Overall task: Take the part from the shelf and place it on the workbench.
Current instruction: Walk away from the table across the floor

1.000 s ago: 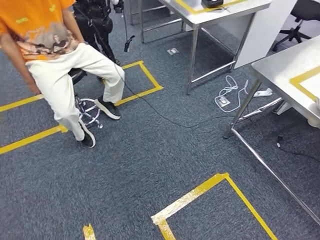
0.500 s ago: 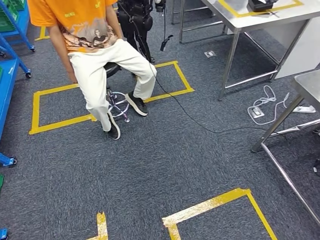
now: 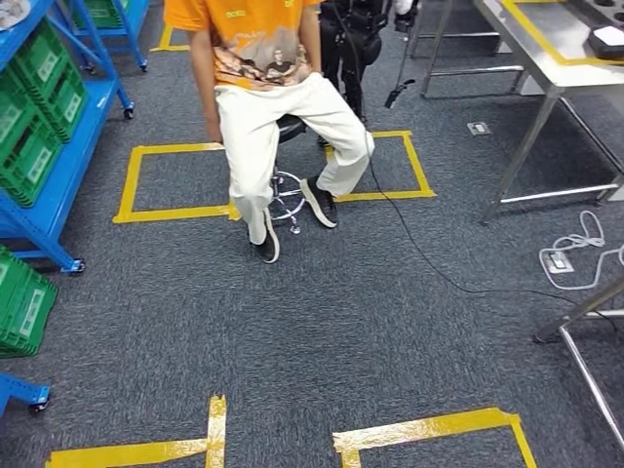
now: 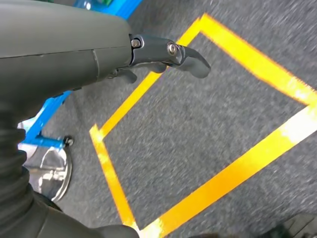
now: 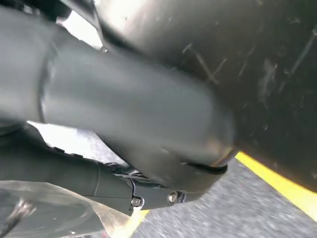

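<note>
Left hand [image 4: 112, 54]: fingers extended, holding nothing, above yellow floor tape [image 4: 232, 173] on carpet; blue shelf [image 3: 52, 185] with green bins [image 3: 33, 127] beyond it. Right hand [image 5: 123, 119]: grip unclear. Part: not identifiable. Seated person [image 3: 280, 107] ahead.

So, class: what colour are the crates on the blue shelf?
Green; the crates on the shelf show best in the head view.

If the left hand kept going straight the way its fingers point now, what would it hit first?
Probably just the floor: the left hand hangs holding nothing above grey carpet marked with yellow tape. Depth is unclear.
</note>
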Action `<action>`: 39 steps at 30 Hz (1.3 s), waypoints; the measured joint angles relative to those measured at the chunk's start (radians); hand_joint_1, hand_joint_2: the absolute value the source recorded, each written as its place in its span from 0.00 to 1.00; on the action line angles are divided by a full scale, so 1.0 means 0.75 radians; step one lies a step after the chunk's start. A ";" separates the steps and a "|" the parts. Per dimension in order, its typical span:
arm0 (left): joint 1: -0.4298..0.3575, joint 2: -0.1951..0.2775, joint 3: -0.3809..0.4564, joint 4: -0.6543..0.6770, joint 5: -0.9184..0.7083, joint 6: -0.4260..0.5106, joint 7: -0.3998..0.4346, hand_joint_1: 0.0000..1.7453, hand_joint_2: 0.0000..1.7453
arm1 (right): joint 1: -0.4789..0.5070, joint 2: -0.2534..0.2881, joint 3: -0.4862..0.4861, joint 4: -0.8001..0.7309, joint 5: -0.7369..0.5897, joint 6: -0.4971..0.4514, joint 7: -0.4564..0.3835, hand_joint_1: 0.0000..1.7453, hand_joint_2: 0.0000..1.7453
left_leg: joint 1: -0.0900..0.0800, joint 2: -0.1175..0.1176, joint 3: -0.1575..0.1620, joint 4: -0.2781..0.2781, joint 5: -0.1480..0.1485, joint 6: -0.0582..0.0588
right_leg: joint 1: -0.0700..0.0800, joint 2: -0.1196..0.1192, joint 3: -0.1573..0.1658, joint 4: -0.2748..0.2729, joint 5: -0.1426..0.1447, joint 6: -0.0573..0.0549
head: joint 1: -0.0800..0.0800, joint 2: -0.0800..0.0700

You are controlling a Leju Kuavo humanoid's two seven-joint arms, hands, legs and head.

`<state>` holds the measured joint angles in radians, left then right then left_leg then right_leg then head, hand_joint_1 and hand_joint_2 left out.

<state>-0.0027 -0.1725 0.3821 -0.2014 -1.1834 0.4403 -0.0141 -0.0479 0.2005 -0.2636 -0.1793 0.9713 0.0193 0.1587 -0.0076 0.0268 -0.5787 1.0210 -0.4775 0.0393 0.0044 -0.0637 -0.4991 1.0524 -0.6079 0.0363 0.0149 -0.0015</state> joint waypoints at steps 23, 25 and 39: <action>0.008 0.032 -0.002 0.002 -0.005 -0.073 -0.009 0.00 1.00 | 0.021 -0.024 0.000 0.001 0.008 0.029 -0.052 0.00 0.00 | 0.003 -0.001 -0.069 0.166 -0.038 -0.053 | -0.006 -0.019 0.016 -0.089 0.085 -0.055 | -0.005 0.000; 0.003 0.033 -0.003 0.002 -0.005 -0.073 -0.009 0.00 1.00 | 0.022 -0.024 0.000 0.001 0.008 0.029 -0.052 0.00 0.00 | -0.009 0.051 0.001 0.028 -0.006 -0.038 | 0.001 -0.047 0.019 -0.087 0.072 -0.042 | -0.005 0.000; 0.001 0.032 -0.003 0.002 -0.020 -0.075 -0.007 0.00 1.00 | 0.008 -0.030 -0.001 -0.002 0.005 0.044 -0.053 0.00 0.00 | -0.003 -0.156 0.027 -0.004 -0.012 0.008 | -0.012 0.145 -0.081 0.048 0.096 -0.006 | 0.011 0.000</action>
<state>-0.0019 -0.1487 0.3796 -0.2003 -1.1986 0.3840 -0.0191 -0.0421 0.1781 -0.2641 -0.1805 0.9751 0.0525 0.1191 -0.0097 -0.0901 -0.5589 1.0178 -0.4863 0.0452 -0.0045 0.0449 -0.5596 1.0886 -0.5361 0.0320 0.0231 -0.0014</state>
